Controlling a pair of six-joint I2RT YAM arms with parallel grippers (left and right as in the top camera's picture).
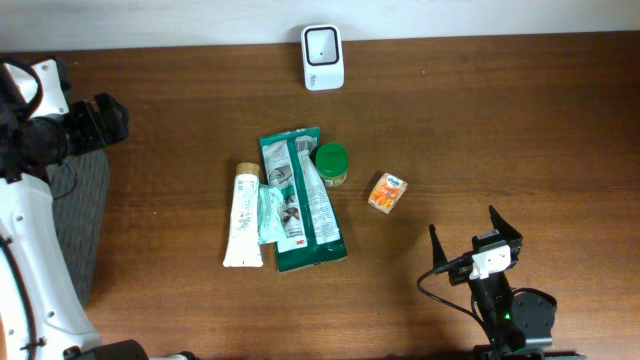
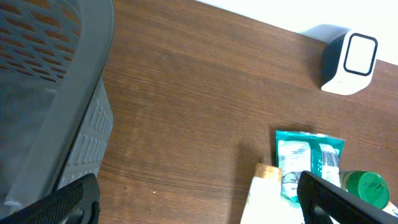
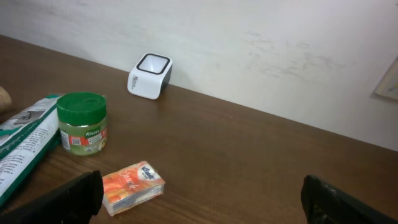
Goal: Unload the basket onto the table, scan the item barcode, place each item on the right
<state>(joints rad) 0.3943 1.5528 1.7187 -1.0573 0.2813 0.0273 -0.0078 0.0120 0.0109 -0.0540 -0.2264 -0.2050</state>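
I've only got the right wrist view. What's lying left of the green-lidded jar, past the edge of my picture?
Observer: Beyond the green packet lies a white tube, right beside the packet's left edge.
Operator: Where's the left pincer?
Observer: The left pincer hangs open, holding nothing, over the left part of the table.
Operator: Anything else over there?
Observer: A grey slotted basket sits at the table's left end.
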